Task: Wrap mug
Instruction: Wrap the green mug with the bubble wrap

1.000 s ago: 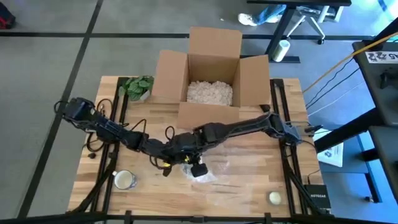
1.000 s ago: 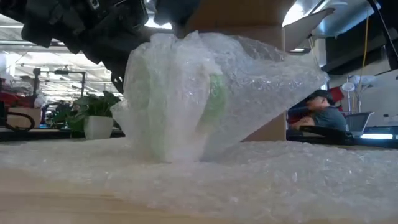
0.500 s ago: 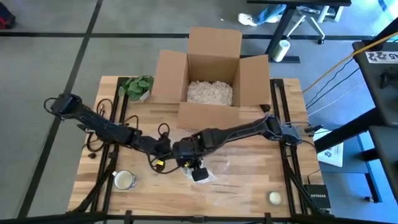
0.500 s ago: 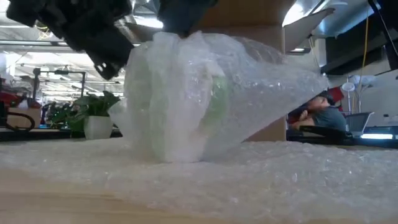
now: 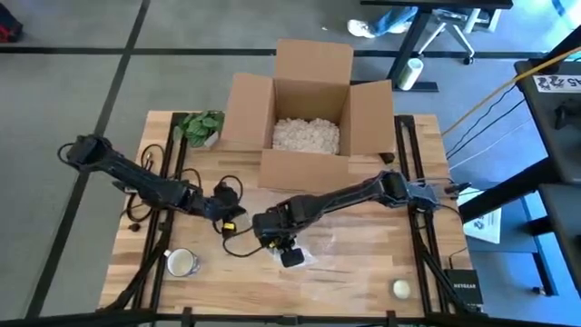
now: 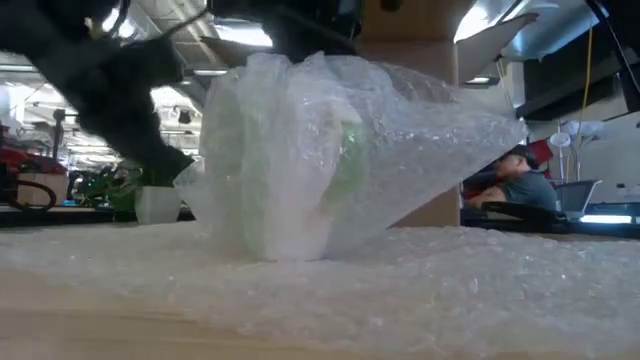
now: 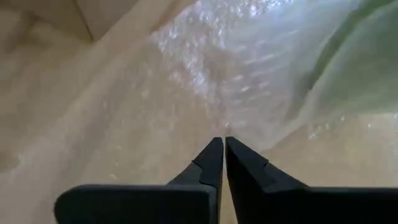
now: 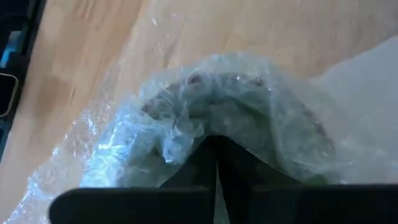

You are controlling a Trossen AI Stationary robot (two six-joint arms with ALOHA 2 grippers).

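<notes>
Clear bubble wrap point(image 6: 330, 150) is bunched up around a pale green mug point(image 6: 290, 170), and the bundle stands upright on a flat spread of the same wrap across the wooden tabletop point(image 5: 363, 232), near its middle and in front of the open cardboard box point(image 5: 309, 109). In the low view the wrap rises to a crumpled peak over the mug and flares out to one side in a loose point. The right hand point(image 5: 280, 238) is down on top of the bundle; its wrist view shows the two dark fingers point(image 8: 205, 165) pressed together with a fold of the wrap pinched between them, the green of the mug showing through the plastic just beyond. The left hand point(image 5: 227, 213) sits just beside the bundle, apart from it; in its wrist view the fingers point(image 7: 211, 162) are closed tip to tip with nothing between them, pointing at the edge of the wrap on the wood. The box holds pale packing filler point(image 5: 306, 134). A small potted plant point(image 5: 201, 125) stands by the box at the far left of the tabletop, a white mug point(image 5: 182, 263) sits near the front left edge, and a small round pale object point(image 5: 400, 289) lies near the front right corner. In the room behind, a person point(image 6: 510, 180) sits at a desk.
</notes>
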